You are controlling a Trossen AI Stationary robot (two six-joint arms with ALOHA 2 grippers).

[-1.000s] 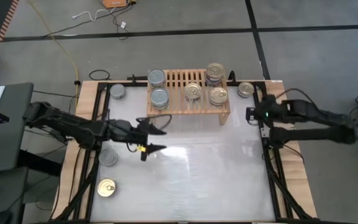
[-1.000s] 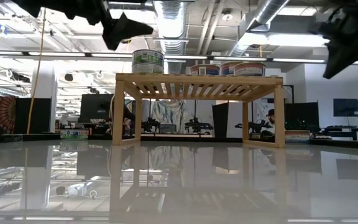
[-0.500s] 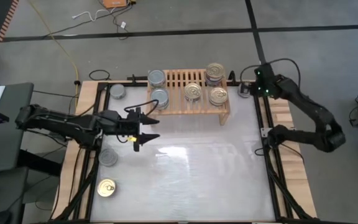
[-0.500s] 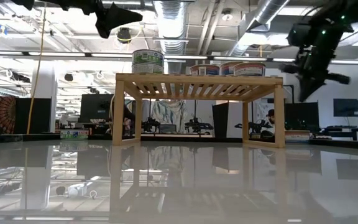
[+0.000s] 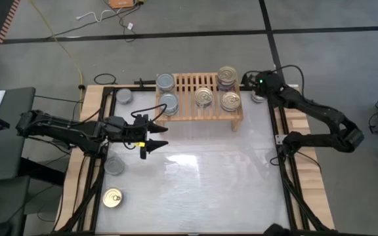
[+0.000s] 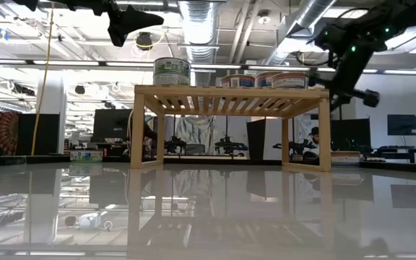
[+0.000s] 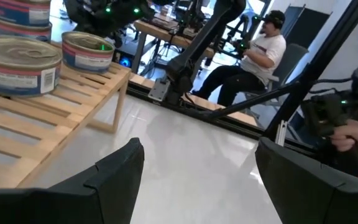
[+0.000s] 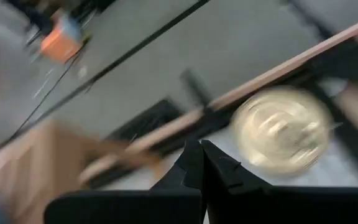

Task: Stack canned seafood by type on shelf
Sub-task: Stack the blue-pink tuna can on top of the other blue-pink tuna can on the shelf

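The light-wood shelf (image 5: 186, 88) stands at the table's far edge with silver-topped cans (image 5: 168, 102) on its left part and gold-topped cans (image 5: 230, 101) on its right. Loose cans rest flat on the table: a silver one (image 5: 124, 96) at the far left, a silver one (image 5: 113, 165) and a gold one (image 5: 112, 198) at the near left, and a gold one (image 8: 283, 130) just off the shelf's right end. My left gripper (image 5: 155, 136) hovers open in front of the shelf's left end, nothing between its fingers. My right gripper (image 8: 199, 148) is shut, above and beside the far-right gold can.
The shelf's slatted middle (image 5: 184, 84) holds a gold-topped can. A black frame rail (image 5: 282, 151) runs along the table's right side, and wooden edge planks border it. A seated person (image 7: 253, 59) shows beyond the table in the left wrist view.
My right gripper has swung from the table's right side toward the far edge, ending by the shelf's right end over the loose gold can. My left gripper has drawn back a little toward the table's left edge and stays open. No can has moved.
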